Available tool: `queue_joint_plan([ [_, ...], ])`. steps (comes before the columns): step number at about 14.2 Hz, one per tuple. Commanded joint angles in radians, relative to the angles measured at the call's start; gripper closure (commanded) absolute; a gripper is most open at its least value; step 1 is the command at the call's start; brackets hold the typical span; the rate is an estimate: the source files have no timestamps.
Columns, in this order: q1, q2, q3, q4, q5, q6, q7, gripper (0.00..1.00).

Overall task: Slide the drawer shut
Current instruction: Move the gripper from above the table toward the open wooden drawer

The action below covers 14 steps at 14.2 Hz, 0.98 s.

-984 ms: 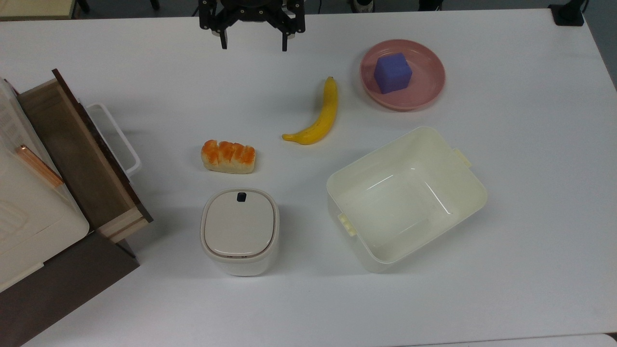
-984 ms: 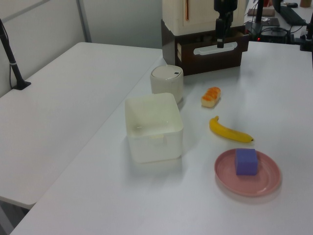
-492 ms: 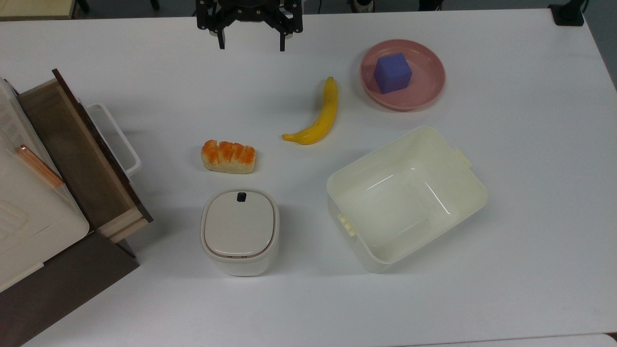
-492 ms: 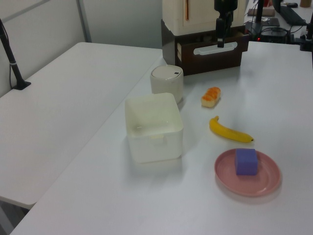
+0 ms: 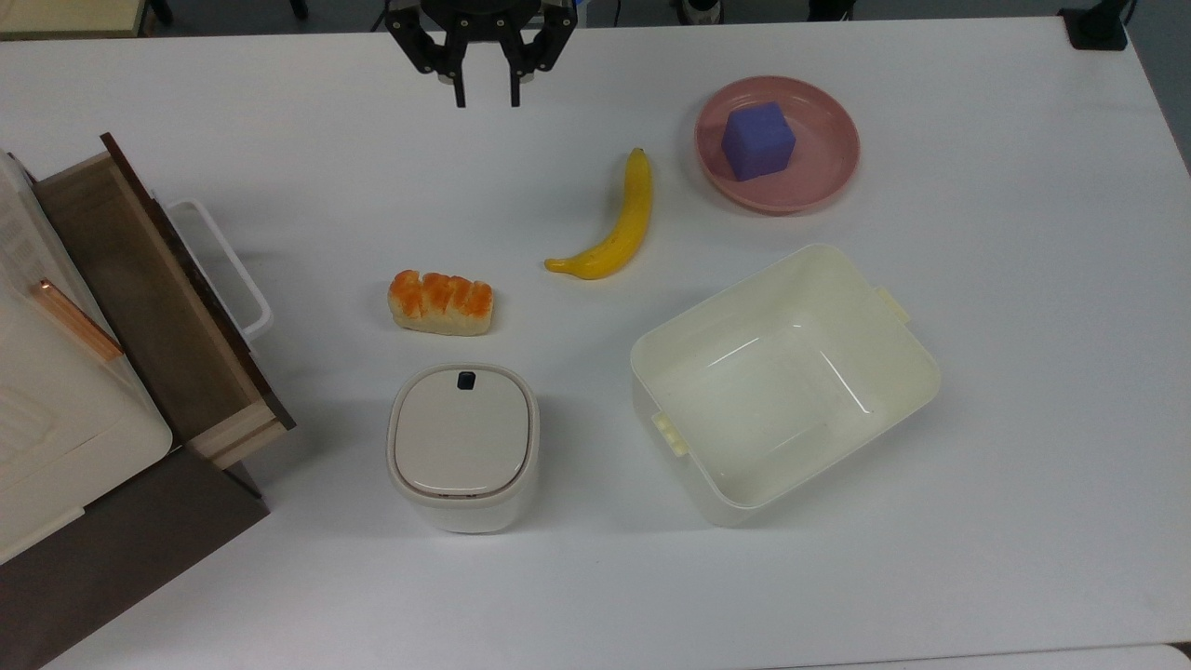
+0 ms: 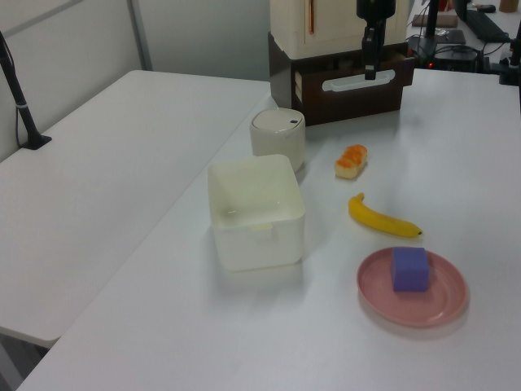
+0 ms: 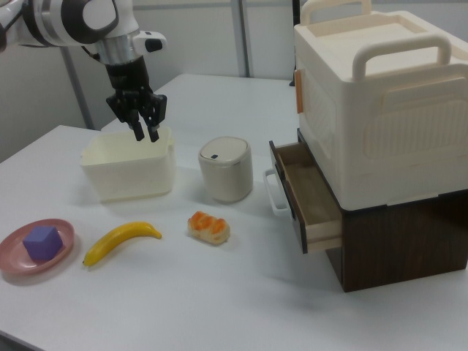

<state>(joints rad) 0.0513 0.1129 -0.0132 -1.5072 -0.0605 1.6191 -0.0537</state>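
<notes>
The drawer (image 5: 140,279) stands pulled out of the dark brown cabinet at the top view's left, its brown inside bare and its white loop handle (image 5: 228,270) facing the table's middle. In the right view the drawer (image 7: 303,197) juts out under the white appliance. My gripper (image 5: 485,93) hangs above the table's far edge in the top view, well away from the drawer, with its fingers a narrow gap apart and nothing between them. It shows in the right view as the gripper (image 7: 145,134) above the cream tub, and in the left view as the gripper (image 6: 370,75) in front of the drawer handle (image 6: 358,81).
Between gripper and drawer lies a bread piece (image 5: 440,302), and farther from the drawer a banana (image 5: 609,223). A white lidded bin (image 5: 462,447) stands near the drawer's front corner. A cream tub (image 5: 782,381) and a pink plate (image 5: 828,177) with a purple cube (image 5: 758,140) sit to the top view's right.
The gripper's fingers have drawn much closer together over the last half second. The arm has stayed in about the same place, and the drawer has not moved.
</notes>
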Motion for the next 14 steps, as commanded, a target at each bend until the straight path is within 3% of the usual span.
queue_joint_plan([
  [1, 0.004, -0.021, -0.014, -0.019, 0.031, -0.021, -0.046, 0.89],
  [5, 0.001, -0.016, -0.017, -0.019, 0.03, -0.01, -0.046, 1.0],
  [12, -0.074, 0.022, -0.017, -0.021, 0.03, 0.059, -0.032, 1.0],
  [14, -0.115, 0.043, -0.017, -0.028, 0.03, 0.113, 0.082, 1.0],
])
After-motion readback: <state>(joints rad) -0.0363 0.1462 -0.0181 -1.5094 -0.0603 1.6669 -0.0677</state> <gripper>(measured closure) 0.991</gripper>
